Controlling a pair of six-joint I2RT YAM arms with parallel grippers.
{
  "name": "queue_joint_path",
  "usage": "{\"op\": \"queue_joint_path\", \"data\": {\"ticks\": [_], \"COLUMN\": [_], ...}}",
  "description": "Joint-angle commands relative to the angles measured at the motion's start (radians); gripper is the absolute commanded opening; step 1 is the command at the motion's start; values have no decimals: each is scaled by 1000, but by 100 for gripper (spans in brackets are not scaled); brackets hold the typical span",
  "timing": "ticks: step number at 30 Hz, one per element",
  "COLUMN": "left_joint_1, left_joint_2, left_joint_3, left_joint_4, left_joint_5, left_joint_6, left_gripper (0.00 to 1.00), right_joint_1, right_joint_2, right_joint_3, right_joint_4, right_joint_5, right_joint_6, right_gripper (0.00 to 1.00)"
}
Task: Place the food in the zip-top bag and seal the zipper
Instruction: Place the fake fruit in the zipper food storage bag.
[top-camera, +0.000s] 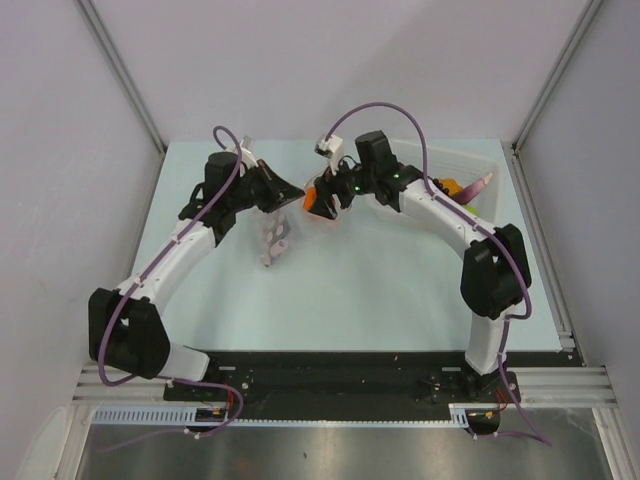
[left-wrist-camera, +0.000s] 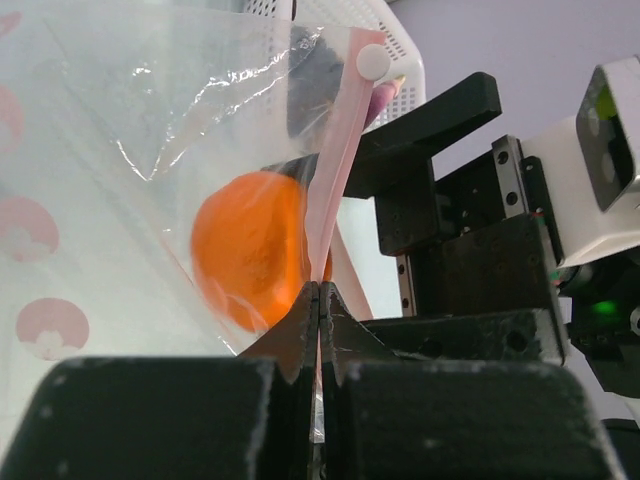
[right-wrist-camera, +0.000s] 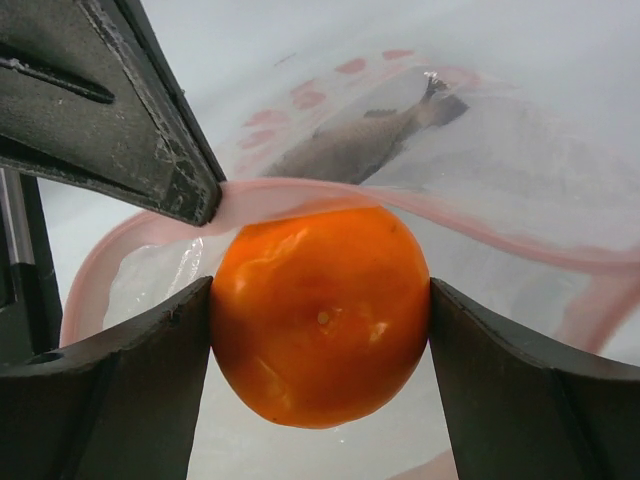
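My left gripper (top-camera: 287, 194) (left-wrist-camera: 320, 292) is shut on the pink-red zipper (left-wrist-camera: 335, 170) of the clear zip-top bag (top-camera: 272, 240) (left-wrist-camera: 120, 150) and holds its mouth up off the table. My right gripper (top-camera: 322, 203) (right-wrist-camera: 320, 300) is shut on the orange ball (right-wrist-camera: 320, 315) (top-camera: 312, 193), right at the bag's open mouth, with the zipper strip (right-wrist-camera: 500, 240) curving behind it. The ball also shows through the plastic in the left wrist view (left-wrist-camera: 250, 250). A grey fish (right-wrist-camera: 350, 145) lies inside the bag.
A white perforated basket (top-camera: 472, 160) (left-wrist-camera: 345, 20) stands at the back right, holding a pink piece (top-camera: 480, 185) and other toy foods. The two grippers are very close together at the back middle of the table.
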Motion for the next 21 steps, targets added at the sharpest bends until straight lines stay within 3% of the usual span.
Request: {"op": "queue_joint_path", "data": {"ticks": [1,3,6,13,21], "left_joint_1": [-3,-3,-3,-3,-9], "left_joint_2": [13,12,15,21,32], "left_joint_3": [-12,-6,3,1,-1], "left_joint_4": [47,49,43,27,32], "left_joint_5": [51,55,52,37,35], "left_joint_6": [4,6,15,46,52], "left_gripper": [0,0,0,0,0], "right_joint_1": [21,28,26,-26,-280], "right_joint_2": [16,13,-1,-127,-257], "right_joint_3": [8,14,17,13,30], "right_joint_4": [-1,-23,-72,-135,-189], "right_joint_5": [6,13,24,30,-16], "right_joint_6": [-96,-115,-148,-133,-50], "right_gripper": [76,88,98,100,100]}}
